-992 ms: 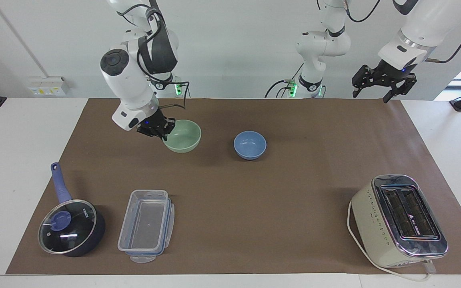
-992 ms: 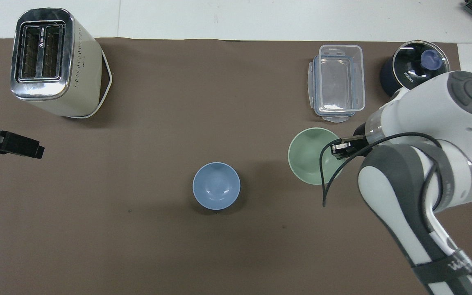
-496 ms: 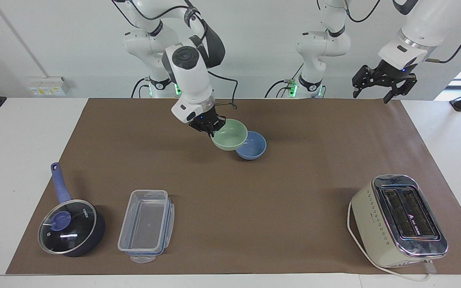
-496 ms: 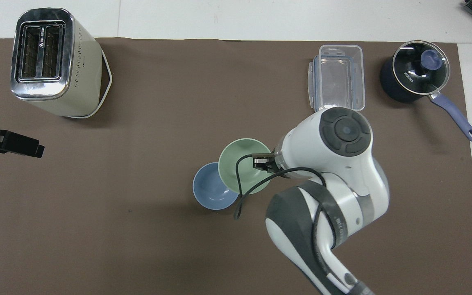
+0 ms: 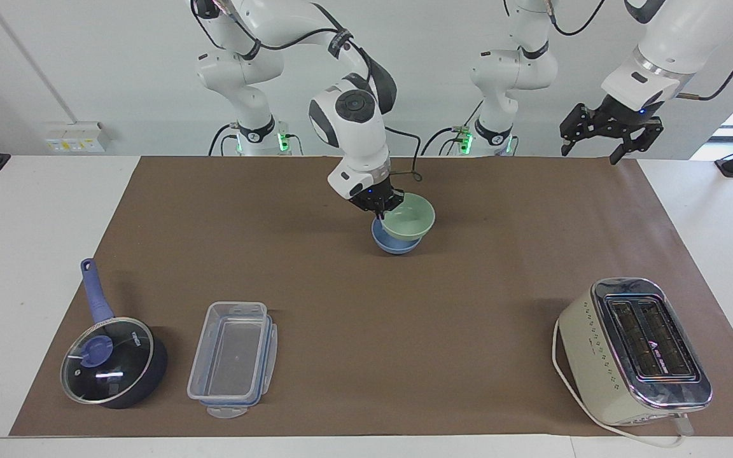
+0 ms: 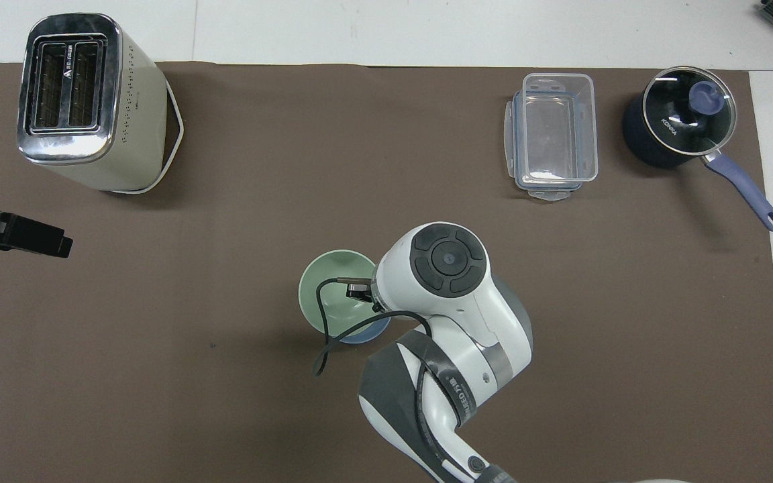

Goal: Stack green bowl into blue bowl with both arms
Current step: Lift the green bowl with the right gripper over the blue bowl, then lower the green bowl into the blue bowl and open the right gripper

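Right claw (image 5: 380, 202) is clamped shut on the rim of the green bowl (image 5: 410, 216), pinching the edge on the side toward the right arm's end of the bench, and it carries that bowl in the air over the blue bowl (image 5: 394, 244). From the facing view the green bowl sits tilted and a touch off-centre, overhanging the blue bowl toward the left arm's end; only a crescent of blue shows beneath it in the overhead view. To land this well, the judgement is: slide the green bowl back until the two rims line up, level it, lower gently until it seats inside, and only then let go, since a release from here would likely tip it off the blue bowl's edge. Left claw (image 5: 608, 130) waits with fingers spread wide and empty, high up, well apart from the blue bowl at the left arm's end of the bench (image 5: 532, 210).
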Robot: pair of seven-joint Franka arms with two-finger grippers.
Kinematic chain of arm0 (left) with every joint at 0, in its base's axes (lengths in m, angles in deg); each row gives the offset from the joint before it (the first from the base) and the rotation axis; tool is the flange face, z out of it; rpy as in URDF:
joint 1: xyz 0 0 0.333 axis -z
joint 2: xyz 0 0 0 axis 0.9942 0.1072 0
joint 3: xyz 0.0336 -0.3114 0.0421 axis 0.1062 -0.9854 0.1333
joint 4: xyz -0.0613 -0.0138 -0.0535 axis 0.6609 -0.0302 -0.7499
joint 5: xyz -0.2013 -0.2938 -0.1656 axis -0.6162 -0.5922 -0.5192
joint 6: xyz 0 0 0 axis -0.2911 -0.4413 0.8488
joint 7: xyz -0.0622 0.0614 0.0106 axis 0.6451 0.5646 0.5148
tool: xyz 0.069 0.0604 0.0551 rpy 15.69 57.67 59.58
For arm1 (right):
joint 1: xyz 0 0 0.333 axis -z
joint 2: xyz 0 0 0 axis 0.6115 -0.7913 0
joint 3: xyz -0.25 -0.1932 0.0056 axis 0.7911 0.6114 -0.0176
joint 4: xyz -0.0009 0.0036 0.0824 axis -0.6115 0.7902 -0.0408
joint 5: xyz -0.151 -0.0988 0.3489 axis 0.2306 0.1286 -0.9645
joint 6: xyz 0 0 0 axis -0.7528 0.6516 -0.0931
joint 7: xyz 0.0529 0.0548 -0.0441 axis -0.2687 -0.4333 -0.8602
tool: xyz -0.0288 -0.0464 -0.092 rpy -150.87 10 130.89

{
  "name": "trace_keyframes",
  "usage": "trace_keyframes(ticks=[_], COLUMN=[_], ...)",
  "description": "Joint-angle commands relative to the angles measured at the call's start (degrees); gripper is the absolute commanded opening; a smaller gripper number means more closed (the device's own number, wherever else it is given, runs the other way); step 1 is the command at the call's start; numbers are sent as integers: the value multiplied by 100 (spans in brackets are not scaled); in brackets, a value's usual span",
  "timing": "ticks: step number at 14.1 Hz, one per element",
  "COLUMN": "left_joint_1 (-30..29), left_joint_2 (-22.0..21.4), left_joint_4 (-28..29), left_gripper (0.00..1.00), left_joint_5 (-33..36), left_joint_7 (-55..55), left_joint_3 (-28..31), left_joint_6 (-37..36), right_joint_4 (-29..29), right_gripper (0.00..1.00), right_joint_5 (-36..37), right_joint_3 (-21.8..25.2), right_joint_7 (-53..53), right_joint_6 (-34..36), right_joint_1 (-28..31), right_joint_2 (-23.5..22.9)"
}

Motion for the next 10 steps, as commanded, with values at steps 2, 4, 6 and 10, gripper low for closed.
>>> trace_keyframes(ticks=[2, 4, 6, 10], left_joint_1=[-60, -60, -60, -52], left_joint_2=[-136, -136, -136, -136], left_joint_4=[180, 180, 180, 180], left_gripper=[100, 100, 100, 100], left_joint_5=[116, 116, 116, 116], left_joint_7=[76, 85, 50, 50], left_joint_3=[-48, -48, -56, -48], left_joint_6=[138, 129, 129, 129], right_joint_4=[-3, 59, 85, 156], right_gripper=[0, 0, 0, 0], right_joint_5=[-14, -5, -5, -5], right_joint_3=[9, 9, 9, 9], right_joint_7=[20, -24, -41, -85], right_joint_6=[-89, -107, -124, -142], right_joint_1=[38, 47, 55, 73], right_joint_2=[-138, -156, -156, -156])
